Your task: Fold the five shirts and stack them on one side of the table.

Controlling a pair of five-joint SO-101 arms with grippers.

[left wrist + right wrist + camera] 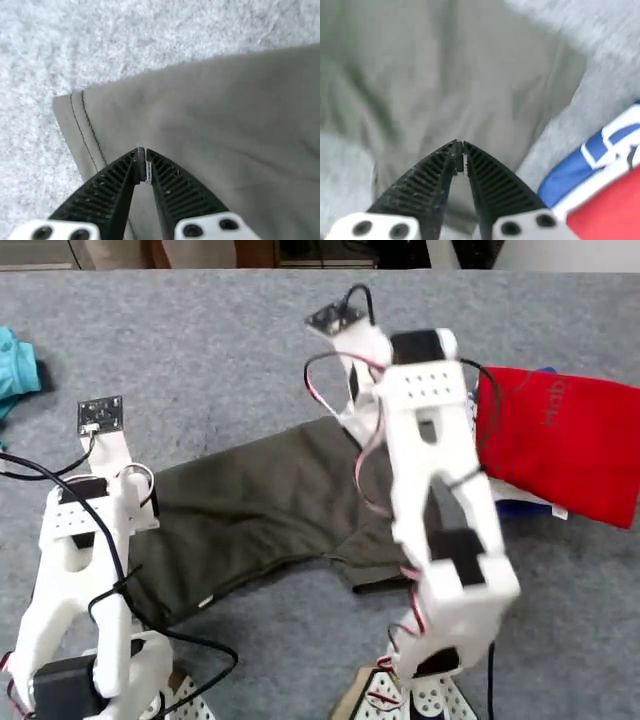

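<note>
Olive shirt [250,510] spread across the middle of the desk [200,350], left tool [141,167] closed tip to tip over its left hem corner, right tool [460,155] closed tip to tip over its right side, folded red shirt [560,440] atop a blue-and-white shirt [590,165] at right, teal shirt [15,375] at the left edge

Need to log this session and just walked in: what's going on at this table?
An olive shirt lies spread on the grey table. The left gripper is shut near a hemmed corner, the right gripper shut near the other end; whether either pinches cloth is unclear. A red shirt lies on a blue-and-white shirt at one side, a teal shirt at the opposite edge.
</note>
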